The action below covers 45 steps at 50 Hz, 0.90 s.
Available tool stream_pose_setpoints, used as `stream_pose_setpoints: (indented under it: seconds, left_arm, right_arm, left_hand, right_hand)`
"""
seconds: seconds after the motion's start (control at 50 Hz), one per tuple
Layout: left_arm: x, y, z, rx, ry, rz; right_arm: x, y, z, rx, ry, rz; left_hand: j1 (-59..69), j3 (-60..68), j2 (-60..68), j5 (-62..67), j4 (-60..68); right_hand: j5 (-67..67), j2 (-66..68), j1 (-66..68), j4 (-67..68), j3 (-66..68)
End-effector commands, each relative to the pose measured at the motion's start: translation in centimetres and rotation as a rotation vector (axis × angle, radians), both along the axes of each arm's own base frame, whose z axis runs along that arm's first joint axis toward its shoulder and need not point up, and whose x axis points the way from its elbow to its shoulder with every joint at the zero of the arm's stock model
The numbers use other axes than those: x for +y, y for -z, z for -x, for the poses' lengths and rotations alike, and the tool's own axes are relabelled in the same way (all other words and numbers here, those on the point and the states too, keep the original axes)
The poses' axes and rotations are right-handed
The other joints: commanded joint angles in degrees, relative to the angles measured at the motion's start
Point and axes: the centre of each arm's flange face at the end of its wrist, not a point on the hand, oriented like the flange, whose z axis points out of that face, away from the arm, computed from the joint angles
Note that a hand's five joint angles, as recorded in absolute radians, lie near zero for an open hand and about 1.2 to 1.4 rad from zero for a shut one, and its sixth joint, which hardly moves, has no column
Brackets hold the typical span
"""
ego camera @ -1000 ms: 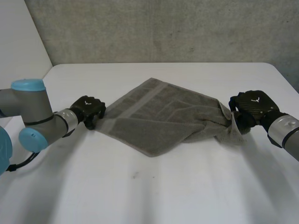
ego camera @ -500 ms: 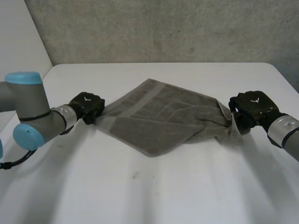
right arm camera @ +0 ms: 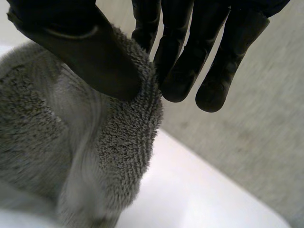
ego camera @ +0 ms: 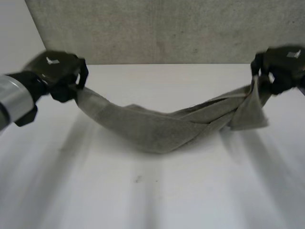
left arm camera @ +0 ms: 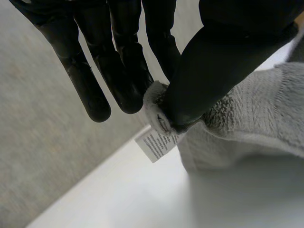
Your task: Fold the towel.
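In the head view I hold the grey towel (ego camera: 157,131) slung between my left hand (ego camera: 59,74) and right hand (ego camera: 281,64), its twisted middle sagging toward the table (ego camera: 143,191); no fold is made yet, I judge. The left wrist view shows my thumb pinching a plush corner, label (left arm camera: 156,144) dangling, against my fingers. The right wrist view shows the same pinch on thick looped terry.

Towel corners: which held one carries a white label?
The towel corner pinched by the left hand: a label hangs from it. The right hand's shows none.
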Motion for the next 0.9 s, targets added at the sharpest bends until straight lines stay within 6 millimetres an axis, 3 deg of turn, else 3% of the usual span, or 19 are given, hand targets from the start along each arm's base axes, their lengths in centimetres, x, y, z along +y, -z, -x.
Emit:
stream_pose_setpoints:
  seconds: [0.02, 0.08, 0.12, 0.2, 0.24, 0.3, 0.32, 0.34, 0.36, 0.4, 0.44, 0.48, 0.54, 0.58, 0.66, 0.82, 0.84, 0.86, 0.9]
  left_arm:
    - [3.1, -4.1, -0.6, 0.107, -0.009, 0.068]
    - [3.1, -4.1, -0.6, 0.106, -0.012, 0.063]
    - [2.9, -3.8, -0.7, 0.104, -0.016, 0.054]
    - [2.5, -2.8, -0.6, 0.097, -0.019, 0.02]
    - [1.3, 0.0, -0.4, 0.076, -0.023, -0.074]
    - [0.6, 1.5, -0.2, 0.065, -0.023, -0.125]
    - [-0.2, 3.0, -0.1, 0.054, -0.031, -0.173]
    - [-1.0, 4.5, 0.0, 0.042, -0.042, -0.219]
    - [-1.0, 4.5, 0.0, 0.042, -0.042, -0.22]
    - [-2.5, 7.1, 0.4, 0.018, -0.068, -0.275]
    - [-3.3, 7.9, 0.6, 0.01, -0.083, -0.28]
    - [-4.1, 8.5, 0.9, 0.004, -0.095, -0.281]
    - [-5.5, 9.2, 1.1, 0.001, -0.115, -0.267]
    - [-6.2, 9.3, 1.2, 0.005, -0.127, -0.25]
    - [-8.1, 9.5, 1.2, 0.013, -0.164, -0.204]
    - [-9.4, 10.5, 1.8, 0.005, -0.206, -0.183]
    - [-9.4, 10.5, 1.8, 0.005, -0.206, -0.183]
    - [-9.3, 10.7, 2.1, 0.002, -0.203, -0.184]
    - [-9.3, 11.0, 2.4, -0.001, -0.198, -0.189]
  right_arm:
    - [2.1, -7.1, -0.1, -0.043, -0.001, 0.092]
    - [2.1, -8.1, 0.1, -0.043, -0.002, 0.089]
    - [1.5, -7.7, 0.0, -0.043, -0.003, 0.065]
    - [-1.3, -4.9, -0.3, -0.032, 0.002, -0.025]
    - [-2.1, -3.9, -0.3, -0.031, 0.006, -0.055]
    - [-3.9, -1.7, -0.4, -0.029, 0.008, -0.116]
    - [-4.9, -0.4, -0.5, -0.028, 0.005, -0.147]
    - [-4.9, -0.4, -0.5, -0.028, 0.005, -0.147]
    - [-6.0, 0.7, -0.8, -0.026, 0.001, -0.169]
    - [-7.0, 1.7, -1.2, -0.022, -0.002, -0.182]
    - [-7.8, 2.5, -1.9, -0.016, -0.002, -0.189]
    - [-9.1, 3.5, -3.3, -0.002, 0.007, -0.173]
    - [-9.9, 3.7, -3.6, -0.002, 0.018, -0.146]
    - [-12.0, 3.9, -4.1, -0.015, 0.039, -0.054]
    - [-14.0, 3.8, -4.4, -0.028, 0.076, 0.063]
    - [-17.2, 3.9, -5.0, -0.059, 0.159, 0.271]
    - [-17.7, 4.3, -5.0, -0.058, 0.162, 0.284]
    - [-17.9, 4.8, -5.0, -0.054, 0.168, 0.274]
    - [-17.9, 5.4, -5.1, -0.046, 0.166, 0.255]
  left_hand:
    - [12.18, 10.4, 10.38, 11.47, 10.29]
    - [12.18, 10.4, 10.38, 11.47, 10.29]
    - [12.18, 10.4, 10.38, 11.47, 10.29]
    - [12.18, 10.4, 10.38, 11.47, 10.29]
    - [12.18, 10.4, 10.38, 11.47, 10.29]
    - [12.18, 10.4, 10.38, 11.47, 10.29]
    - [12.18, 10.4, 10.38, 11.47, 10.29]
    - [12.18, 10.4, 10.38, 11.47, 10.29]
    - [12.18, 10.4, 10.38, 11.47, 10.29]
    - [12.18, 10.4, 10.38, 11.47, 10.29]
    - [12.18, 10.4, 10.38, 11.47, 10.29]
    - [12.18, 10.4, 10.38, 11.47, 10.29]
    - [12.18, 10.4, 10.38, 11.47, 10.29]
    - [12.18, 10.4, 10.38, 11.47, 10.29]
    - [12.18, 10.4, 10.38, 11.47, 10.29]
    - [12.18, 10.4, 10.38, 11.47, 10.29]
    - [12.18, 10.4, 10.38, 11.47, 10.29]
    - [12.18, 10.4, 10.38, 11.47, 10.29]
    - [12.18, 10.4, 10.38, 11.47, 10.29]
  right_hand:
    - [3.09, 5.59, 3.89, 2.93, 4.05]
    - [3.09, 5.59, 3.89, 2.93, 4.05]
    - [3.09, 5.59, 3.89, 2.93, 4.05]
    - [3.09, 5.59, 3.89, 2.93, 4.05]
    - [3.09, 5.59, 3.89, 2.93, 4.05]
    - [3.09, 5.59, 3.89, 2.93, 4.05]
    - [3.09, 5.59, 3.89, 2.93, 4.05]
    - [3.09, 5.59, 3.89, 2.93, 4.05]
    - [3.09, 5.59, 3.89, 2.93, 4.05]
    - [3.09, 5.59, 3.89, 2.93, 4.05]
    - [3.09, 5.59, 3.89, 2.93, 4.05]
    - [3.09, 5.59, 3.89, 2.93, 4.05]
    - [3.09, 5.59, 3.89, 2.93, 4.05]
    - [3.09, 5.59, 3.89, 2.93, 4.05]
    - [3.09, 5.59, 3.89, 2.93, 4.05]
    - [1.81, 4.3, 2.6, 1.64, 2.76]
    - [-39.83, -37.33, -39.03, -39.99, -38.87]
    - [-66.91, -64.41, -66.11, -67.07, -65.95]
    - [-66.91, -64.41, -66.11, -67.07, -65.95]
